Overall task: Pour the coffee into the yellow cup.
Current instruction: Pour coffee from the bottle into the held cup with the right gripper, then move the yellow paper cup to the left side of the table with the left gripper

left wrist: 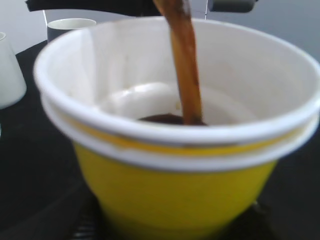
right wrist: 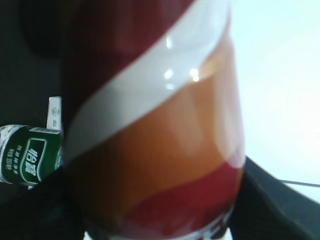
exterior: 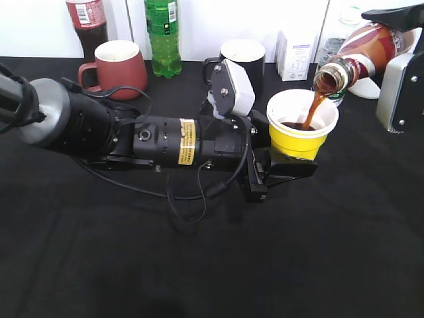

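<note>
Left gripper [exterior: 281, 165] nearest, closed around yellow cup [exterior: 299, 132]; coffee bottle [exterior: 361, 53] at 2 o'clock of cup, tilted, clamped in right gripper [exterior: 397, 46], pouring brown stream [left wrist: 186, 70] into cup

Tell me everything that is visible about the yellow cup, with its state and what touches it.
The yellow cup is small, handleless and tapered, with a wide white rim and white inside; it looks like paper or plastic. It is held upright above the black table, with the left gripper around its base. A brown stream from the tilted coffee bottle falls into it, and a dark pool covers its bottom.
</note>
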